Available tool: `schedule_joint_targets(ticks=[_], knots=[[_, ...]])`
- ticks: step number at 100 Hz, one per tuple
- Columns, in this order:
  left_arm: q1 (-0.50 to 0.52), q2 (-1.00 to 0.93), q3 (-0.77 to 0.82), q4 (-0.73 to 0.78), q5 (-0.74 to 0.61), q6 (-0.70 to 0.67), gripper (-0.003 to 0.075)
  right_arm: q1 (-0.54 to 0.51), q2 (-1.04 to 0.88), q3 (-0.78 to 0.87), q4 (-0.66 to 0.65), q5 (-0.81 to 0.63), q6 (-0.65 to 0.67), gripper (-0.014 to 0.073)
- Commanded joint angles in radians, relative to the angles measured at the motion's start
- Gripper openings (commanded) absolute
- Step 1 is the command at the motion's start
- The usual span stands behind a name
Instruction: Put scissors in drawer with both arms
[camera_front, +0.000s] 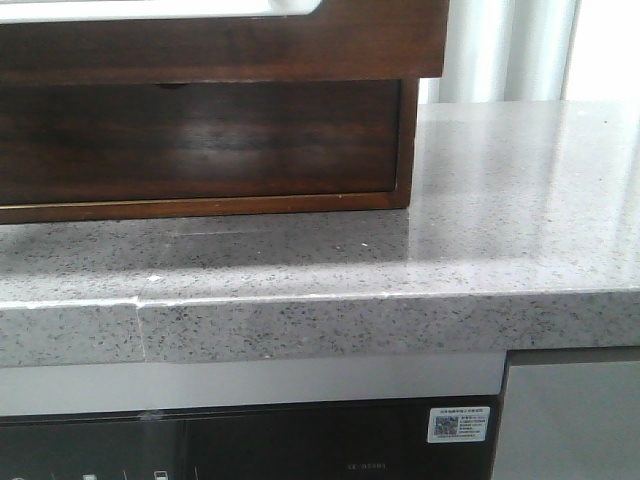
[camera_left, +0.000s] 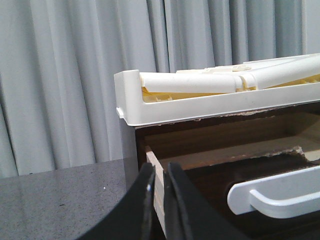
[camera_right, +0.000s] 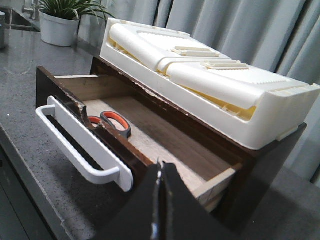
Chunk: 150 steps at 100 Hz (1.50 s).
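The scissors (camera_right: 113, 123), with grey handles and orange loop inserts, lie inside the open drawer (camera_right: 150, 132) near its front; the blades are hidden behind the drawer front. The drawer's dark brown front (camera_right: 131, 156) carries a white handle (camera_right: 80, 150). In the front view the pulled-out front (camera_front: 220, 45) fills the top, a white strip along its upper edge. My right gripper (camera_right: 160, 167) is shut and empty, outside the drawer front near the handle's end. My left gripper (camera_left: 159, 172) is shut but for a thin slit, empty, by the drawer's side corner (camera_left: 156, 175). Neither gripper shows in the front view.
A white plastic rack (camera_right: 200, 70) lies on top of the brown cabinet (camera_front: 200, 140); it also shows in the left wrist view (camera_left: 210, 95). The cabinet stands on a grey speckled countertop (camera_front: 500, 220). A potted plant (camera_right: 65, 20) stands further along the counter. Grey curtains (camera_left: 65, 75) hang behind.
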<state>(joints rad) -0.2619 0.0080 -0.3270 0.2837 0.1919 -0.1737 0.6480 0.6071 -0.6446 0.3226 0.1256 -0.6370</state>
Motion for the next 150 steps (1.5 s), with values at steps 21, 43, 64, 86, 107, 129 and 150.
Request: schedule_joint_targets(ticks=[21, 43, 64, 86, 107, 129, 150], knots=[[-0.007, 0.006, 0.06, -0.01, -0.071, -0.009, 0.0004, 0.002, -0.165, 0.243, 0.018, -0.18, 0.002, -0.0111], [-0.007, 0.006, 0.11, -0.01, -0.068, -0.009, 0.0004, 0.002, -0.231, 0.372, 0.079, -0.183, 0.002, -0.0111], [-0.007, 0.006, 0.135, -0.027, -0.065, -0.009, 0.0004, 0.002, -0.232, 0.408, 0.088, -0.172, 0.002, -0.0112], [-0.007, 0.006, 0.137, -0.027, -0.065, -0.009, 0.0004, 0.002, -0.232, 0.408, 0.088, -0.16, 0.002, -0.0112], [-0.007, 0.006, 0.137, -0.027, -0.065, -0.009, 0.0004, 0.002, -0.232, 0.408, 0.088, -0.16, 0.002, -0.0112], [-0.007, 0.006, 0.137, -0.027, -0.065, -0.009, 0.0004, 0.002, -0.232, 0.408, 0.088, -0.16, 0.002, -0.0112], [-0.005, 0.006, 0.164, -0.027, -0.055, -0.009, 0.0003, 0.002, -0.232, 0.408, 0.088, -0.16, 0.002, -0.0112]])
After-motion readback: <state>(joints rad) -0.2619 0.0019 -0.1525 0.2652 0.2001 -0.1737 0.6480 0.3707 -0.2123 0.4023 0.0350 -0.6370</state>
